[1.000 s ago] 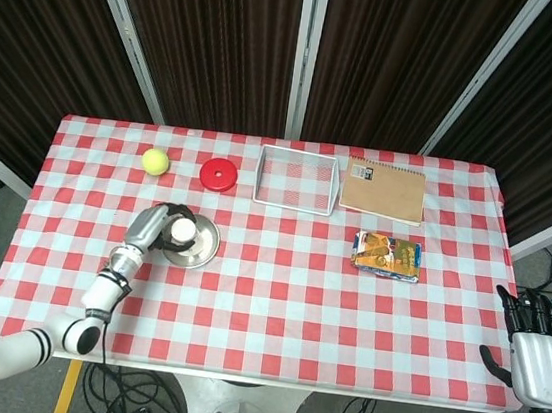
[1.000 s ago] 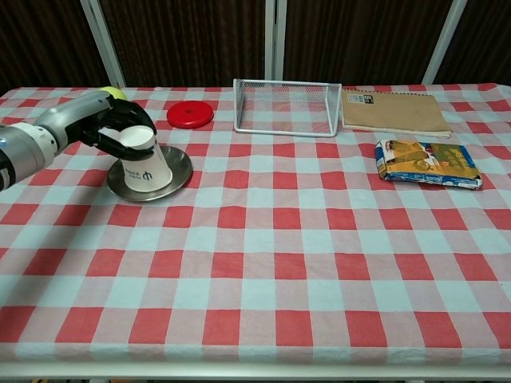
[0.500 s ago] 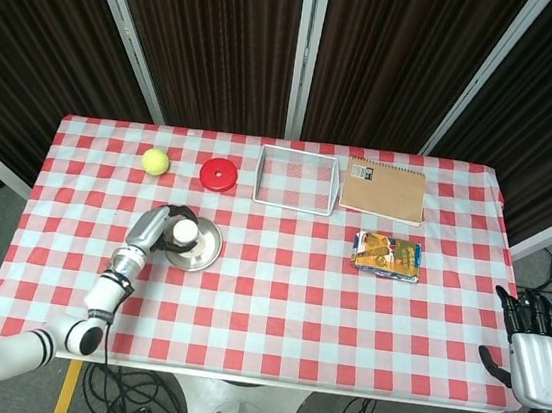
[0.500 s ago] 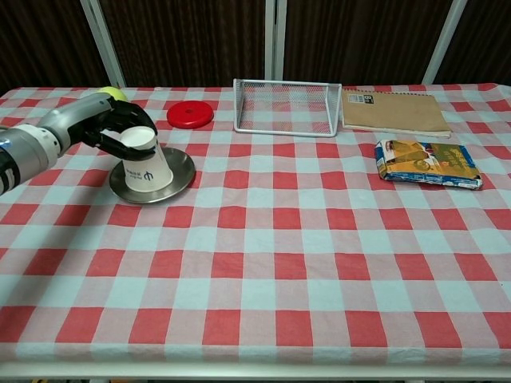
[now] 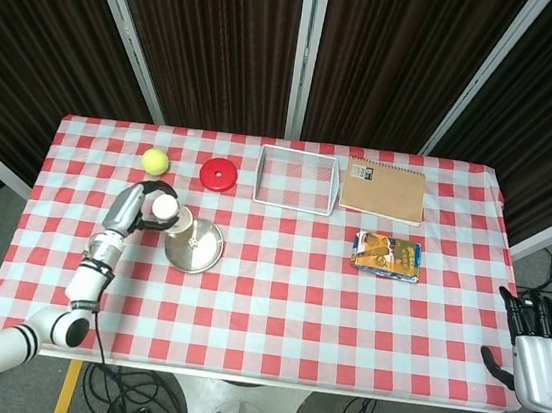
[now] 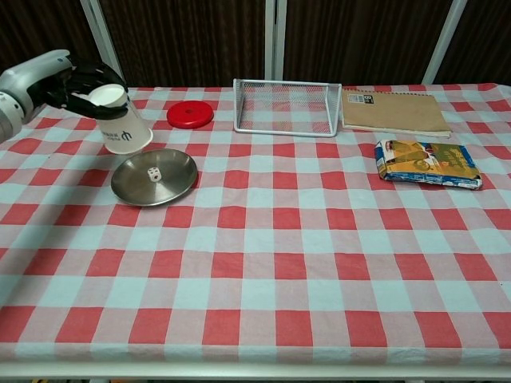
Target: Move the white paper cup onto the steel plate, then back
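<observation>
My left hand (image 5: 138, 203) (image 6: 70, 82) grips the white paper cup (image 6: 118, 120) (image 5: 168, 213) upside down, lifted clear above the table. The cup hangs just left of and above the steel plate (image 6: 153, 176) (image 5: 195, 245), which lies on the checked cloth with a small white die on it. My right hand (image 5: 540, 352) hovers off the table's right front corner with its fingers apart and nothing in it; the chest view does not show it.
A yellow ball (image 5: 155, 160) and a red disc (image 5: 218, 174) (image 6: 190, 114) lie behind the plate. A white wire basket (image 5: 296, 179) (image 6: 287, 106), a brown notebook (image 5: 385, 190) (image 6: 394, 111) and a snack packet (image 5: 387, 255) (image 6: 427, 163) occupy the back right.
My left hand has lifted the cup off the steel plate and carried it up and to the left. The plate now holds a small white die. The right hand has barely moved.
</observation>
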{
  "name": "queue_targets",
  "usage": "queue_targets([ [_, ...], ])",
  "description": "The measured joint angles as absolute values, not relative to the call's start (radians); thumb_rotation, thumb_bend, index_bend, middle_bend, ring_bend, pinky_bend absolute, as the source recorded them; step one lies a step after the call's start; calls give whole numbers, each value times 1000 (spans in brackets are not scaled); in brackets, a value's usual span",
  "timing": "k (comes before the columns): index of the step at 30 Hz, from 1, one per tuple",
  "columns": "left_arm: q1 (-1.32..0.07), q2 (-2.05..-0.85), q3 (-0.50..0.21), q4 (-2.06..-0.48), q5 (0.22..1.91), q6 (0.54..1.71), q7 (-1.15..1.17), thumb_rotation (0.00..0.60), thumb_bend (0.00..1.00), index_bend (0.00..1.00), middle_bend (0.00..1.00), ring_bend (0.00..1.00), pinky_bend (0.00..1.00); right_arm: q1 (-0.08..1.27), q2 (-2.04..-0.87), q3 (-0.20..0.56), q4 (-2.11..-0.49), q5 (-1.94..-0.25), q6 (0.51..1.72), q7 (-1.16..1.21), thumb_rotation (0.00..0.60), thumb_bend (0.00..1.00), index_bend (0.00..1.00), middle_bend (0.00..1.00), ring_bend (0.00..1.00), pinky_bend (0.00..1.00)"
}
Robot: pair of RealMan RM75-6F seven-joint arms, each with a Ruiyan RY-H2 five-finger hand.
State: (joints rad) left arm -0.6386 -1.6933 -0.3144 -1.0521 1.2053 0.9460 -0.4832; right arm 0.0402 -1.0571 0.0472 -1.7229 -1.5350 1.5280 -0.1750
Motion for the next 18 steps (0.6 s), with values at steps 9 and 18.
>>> queue_targets([
  [9, -674, -1772, -344, -812, 1093, 850, -397, 600, 294, 282, 341, 180, 114, 35, -1062, 43, -1713, -1541, 1532, -167, 600, 157, 29, 183, 0, 11],
  [18, -656, -1778, -336, -825, 1124, 915, -402, 600, 251, 109, 194, 111, 73, 41, -1060, 50, -1697, -1543, 1530, -144, 600, 157, 29, 180, 0, 11],
])
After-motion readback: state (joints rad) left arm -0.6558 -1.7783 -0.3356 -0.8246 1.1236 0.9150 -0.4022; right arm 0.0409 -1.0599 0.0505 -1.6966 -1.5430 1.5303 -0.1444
